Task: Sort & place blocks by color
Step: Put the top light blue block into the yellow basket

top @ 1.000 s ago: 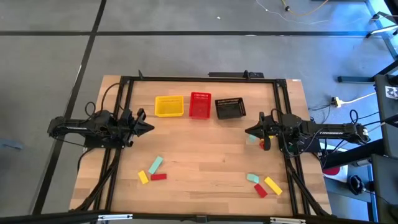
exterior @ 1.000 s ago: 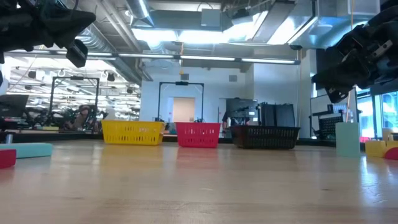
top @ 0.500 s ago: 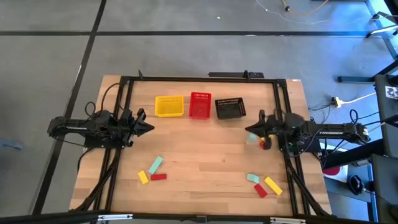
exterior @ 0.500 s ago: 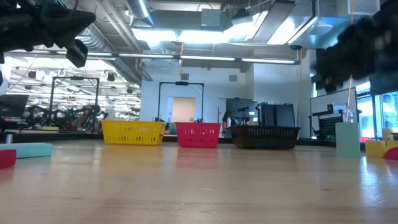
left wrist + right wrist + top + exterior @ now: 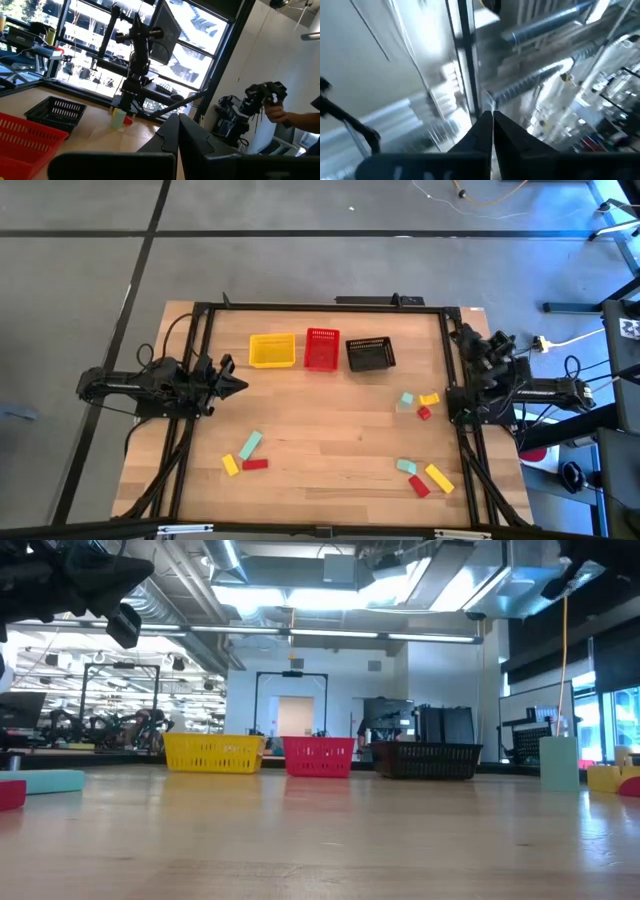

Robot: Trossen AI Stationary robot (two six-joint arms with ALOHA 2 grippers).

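Blocks: three loose groups on wooden table (image 5: 330, 430), none in any basket. Group at 8 o'clock of table centre: teal block (image 5: 249, 445) lying aslant, yellow block (image 5: 230, 465) just beside its lower end, red block (image 5: 255, 465) next to yellow. Group at 3 o'clock: pale teal block (image 5: 406, 400) standing on end per low view, small yellow block (image 5: 429, 398) just beside it, small red block (image 5: 424, 414) close below both. Group at 5 o'clock: teal block (image 5: 406, 467), long yellow block (image 5: 439, 478) aslant, red block (image 5: 419, 487) between and slightly nearer table's front edge. Baskets in a row at 12 o'clock, left to right: yellow basket (image 5: 272, 350), red basket (image 5: 321, 349), black basket (image 5: 370, 354), close together. Left gripper (image 5: 240, 386): at 9 o'clock over table's left part, raised above surface, pointing toward centre, fingers pressed together, nothing held. Right gripper (image 5: 491, 131): arm drawn up at 3 o'clock edge by frame rail, wrist view aimed at ceiling pipes, fingers closed tip to tip, nothing between them. Hand of a person (image 5: 278, 114) visible beyond table in left wrist view.
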